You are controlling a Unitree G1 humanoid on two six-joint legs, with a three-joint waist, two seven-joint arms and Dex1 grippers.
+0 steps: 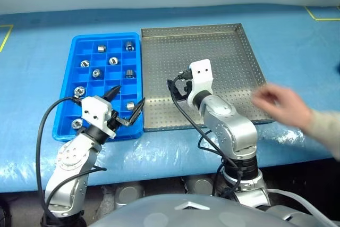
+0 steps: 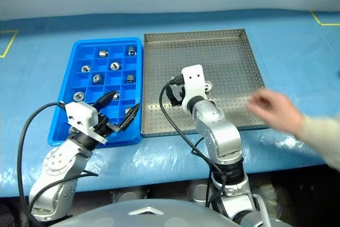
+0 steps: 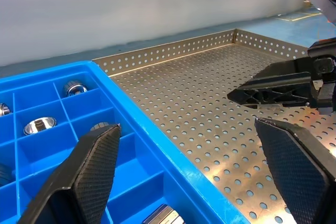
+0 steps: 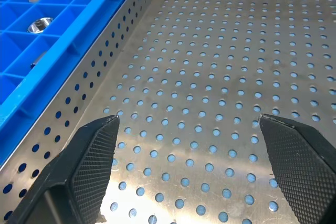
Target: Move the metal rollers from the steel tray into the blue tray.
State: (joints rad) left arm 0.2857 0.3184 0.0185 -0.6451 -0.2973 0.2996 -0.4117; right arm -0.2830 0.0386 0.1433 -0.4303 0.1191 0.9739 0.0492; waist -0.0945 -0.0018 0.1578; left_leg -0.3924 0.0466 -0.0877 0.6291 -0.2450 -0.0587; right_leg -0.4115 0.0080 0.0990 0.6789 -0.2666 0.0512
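The blue tray and the steel tray lie side by side on the table, long sides touching, the blue tray to the left. The metal rollers sit singly in separate compartments of the blue tray, spread from its far end to its near end. One roller lies on the steel tray floor, just right of the right gripper's wrist. The left gripper hovers over the near right corner of the blue tray. The right gripper is over the steel tray's near left area. A person's hand reaches over the steel tray's near right corner.
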